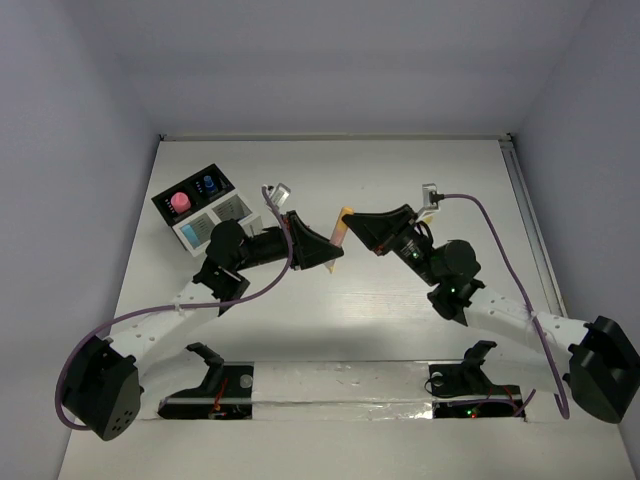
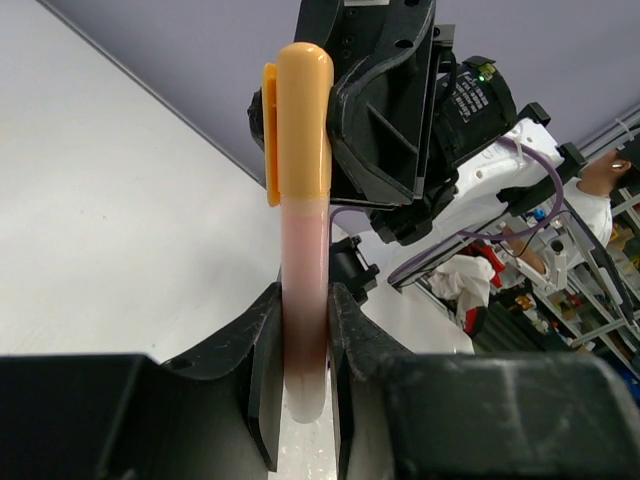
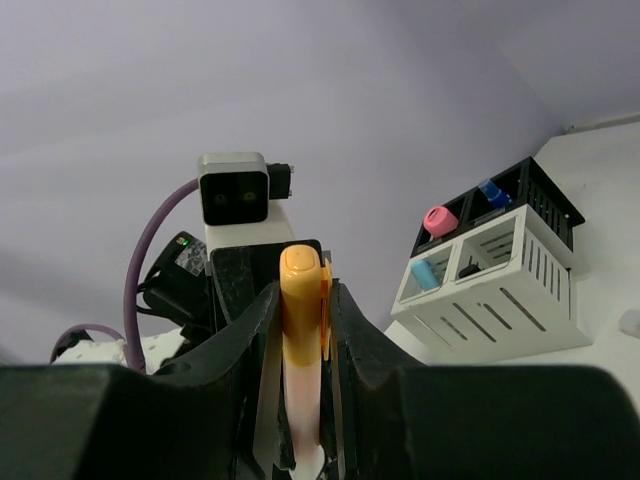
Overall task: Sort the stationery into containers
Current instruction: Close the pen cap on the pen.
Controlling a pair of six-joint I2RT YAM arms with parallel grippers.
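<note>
From above, we saw the organizer (image 1: 205, 212) at the far left of the table (image 1: 450, 180), its two black compartments behind its two white ones. A pink cap (image 1: 180, 202) stood in one black compartment and a blue cap (image 1: 208, 184) in the other. To the right of the organizer and well apart from it, a marker (image 1: 342, 232) was held at a slight tilt, its orange cap on the far end. The left gripper (image 1: 330, 258) met its near, pale end from the organizer's side, and the right gripper (image 1: 354, 222) met the capped end from the side away from the organizer. In the left wrist view, the left gripper's fingers (image 2: 265, 380) were pinched on the pale pink barrel just above its rounded end. The orange cap and its clip rose above them. The right gripper sat right behind the cap, though we could not tell from this view whether it touched. In the right wrist view, the right gripper's fingers (image 3: 360, 340) pressed in on the orange cap from both sides, with no gap showing. The left arm's camera (image 3: 235, 195) sat just behind the marker. The organizer stood off to the marker's right and farther back. There the pink and blue caps showed in the black compartments. A light blue stick (image 3: 425, 272) lay in one white compartment, and something small and dark that we could not make out lay in the other.
</note>
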